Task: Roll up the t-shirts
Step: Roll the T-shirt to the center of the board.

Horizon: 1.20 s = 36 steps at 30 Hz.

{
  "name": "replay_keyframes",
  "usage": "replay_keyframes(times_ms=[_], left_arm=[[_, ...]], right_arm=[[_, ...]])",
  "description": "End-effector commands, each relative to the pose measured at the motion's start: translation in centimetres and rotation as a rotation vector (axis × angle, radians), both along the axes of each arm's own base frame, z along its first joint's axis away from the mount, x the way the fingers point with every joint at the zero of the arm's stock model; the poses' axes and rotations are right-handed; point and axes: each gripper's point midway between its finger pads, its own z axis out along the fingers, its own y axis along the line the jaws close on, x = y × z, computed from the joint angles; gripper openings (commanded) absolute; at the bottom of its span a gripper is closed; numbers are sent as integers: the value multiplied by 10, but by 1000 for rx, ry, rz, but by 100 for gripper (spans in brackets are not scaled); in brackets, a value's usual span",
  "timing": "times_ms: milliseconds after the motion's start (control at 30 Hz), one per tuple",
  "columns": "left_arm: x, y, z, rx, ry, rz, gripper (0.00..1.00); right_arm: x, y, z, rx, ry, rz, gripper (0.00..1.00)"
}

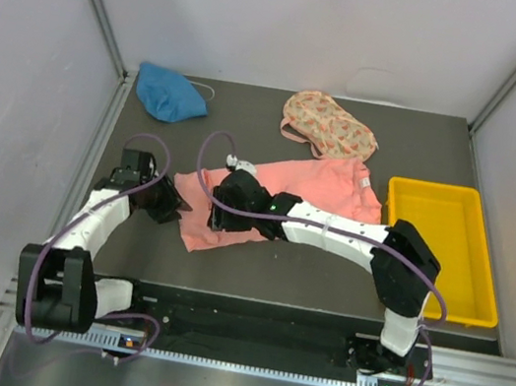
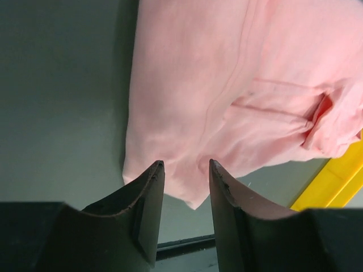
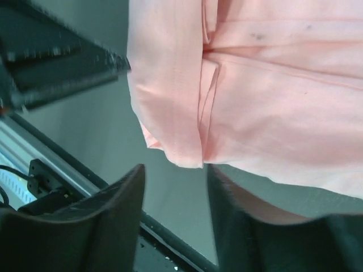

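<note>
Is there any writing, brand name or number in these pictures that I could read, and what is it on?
No text can be read in any view.
Too small to read: the small white neck label on the salmon-pink cloth t-shirt.
No lettering visible: the yellow plastic tray, the blue cloth bag, the peach floral-print bag.

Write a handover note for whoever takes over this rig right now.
Left gripper: open and empty, at the left end of the pink t-shirt.
Right gripper: open and empty, over the same end.
The pink t-shirt lies spread out mid-table, not rolled. The blue bag and floral bag sit at the far edge.
Done: nothing rolled that shows.
Left: roll the pink one; the other two are bags, not t-shirts.
</note>
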Motion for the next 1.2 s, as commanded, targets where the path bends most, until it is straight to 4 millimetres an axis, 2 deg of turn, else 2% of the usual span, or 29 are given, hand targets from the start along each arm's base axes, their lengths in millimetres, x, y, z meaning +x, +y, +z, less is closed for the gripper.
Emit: replay_keyframes(times_ms=[0, 133, 300, 433, 467, 600, 767, 867, 900, 1000, 1100, 1167], left_arm=[[-19, -14, 3, -56, -18, 24, 43], [-26, -17, 9, -81, -57, 44, 45], [-34, -17, 7, -75, -6, 26, 44], [-45, -14, 3, -62, 17, 51, 45], [-46, -15, 2, -70, 19, 55, 47], [-50, -25, -1, -140, 12, 65, 62], [-53, -31, -7, -197, 27, 98, 65], [-49, -36, -8, -247, 4, 113, 65], [-49, -36, -7, -246, 0, 116, 64], [-46, -33, -4, -223, -7, 114, 64], [-44, -34, -3, -225, -8, 109, 63], [-41, -33, -4, -215, -7, 109, 58]], right_arm=[[-6, 24, 8, 98, 51, 29, 52], [-7, 32, -15, 120, 132, 17, 55], [-7, 39, -25, 134, 170, -2, 54], [-3, 32, -32, 104, 165, -38, 54], [-4, 26, -37, 76, 165, -54, 54], [-3, 17, -41, 68, 151, -77, 56], [-7, 26, -50, 86, 183, -53, 55], [-6, 29, -45, 98, 171, -51, 49], [-4, 27, -41, 96, 167, -55, 41], [-4, 27, -29, 86, 149, -42, 27], [4, 25, -19, 82, 111, -57, 22], [6, 27, -15, 74, 95, -46, 19]])
